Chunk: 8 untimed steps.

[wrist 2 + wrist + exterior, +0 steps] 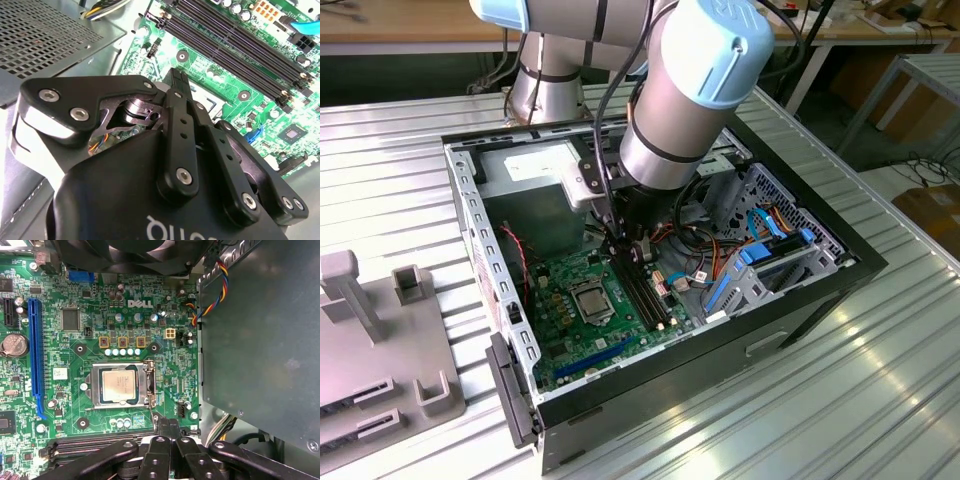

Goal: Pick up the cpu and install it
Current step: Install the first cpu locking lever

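The cpu [119,385], a small square chip with a silver-grey top, lies flat inside the black-and-silver socket frame [146,385] on the green motherboard [75,335]. In the exterior view the cpu [590,297] sits mid-board, inside the open computer case. My gripper [168,424] hovers beside the socket, over the board's strip between the socket and the memory slots. Its two black fingers [175,80] are pressed together with nothing between them. In the exterior view the gripper [635,252] hangs low in the case, to the exterior view's right of the cpu.
Black memory slots [645,290] run next to the gripper. A grey power supply box [260,340] and coloured cables [212,295] flank the socket. A blue expansion slot [35,355], a fan [135,255], the case walls [470,220] and a grey fixture [380,340] stand around.
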### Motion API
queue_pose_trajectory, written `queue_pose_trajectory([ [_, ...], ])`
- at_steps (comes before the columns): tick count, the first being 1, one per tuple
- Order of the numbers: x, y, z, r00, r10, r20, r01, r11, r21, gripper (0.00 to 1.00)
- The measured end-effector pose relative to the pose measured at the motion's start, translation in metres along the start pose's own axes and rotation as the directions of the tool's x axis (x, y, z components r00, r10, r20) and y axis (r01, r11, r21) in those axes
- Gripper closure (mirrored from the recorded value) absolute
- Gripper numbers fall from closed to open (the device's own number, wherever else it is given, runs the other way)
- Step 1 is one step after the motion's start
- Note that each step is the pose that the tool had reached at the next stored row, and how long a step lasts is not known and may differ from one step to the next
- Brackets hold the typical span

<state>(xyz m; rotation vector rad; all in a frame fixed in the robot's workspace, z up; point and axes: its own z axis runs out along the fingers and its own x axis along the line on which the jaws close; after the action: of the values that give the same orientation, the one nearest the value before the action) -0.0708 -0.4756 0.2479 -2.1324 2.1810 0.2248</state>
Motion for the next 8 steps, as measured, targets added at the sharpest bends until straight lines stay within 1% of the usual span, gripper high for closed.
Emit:
queue_pose_trajectory([
  [2,0.0008,0.0,0.0,1.0,-0.001,-0.0022,0.001,1.0,-0.0002,0.89],
  [4,0.0016,0.0,0.0009,1.0,-0.001,-0.0025,0.001,1.0,0.0,0.89],
  [6,0.0026,-0.0001,0.0009,1.0,-0.001,-0.0049,0.001,1.0,-0.0001,0.89],
  [8,0.0033,-0.0001,0.0015,1.0,-0.001,-0.0055,0.001,1.0,0.0,0.89],
])
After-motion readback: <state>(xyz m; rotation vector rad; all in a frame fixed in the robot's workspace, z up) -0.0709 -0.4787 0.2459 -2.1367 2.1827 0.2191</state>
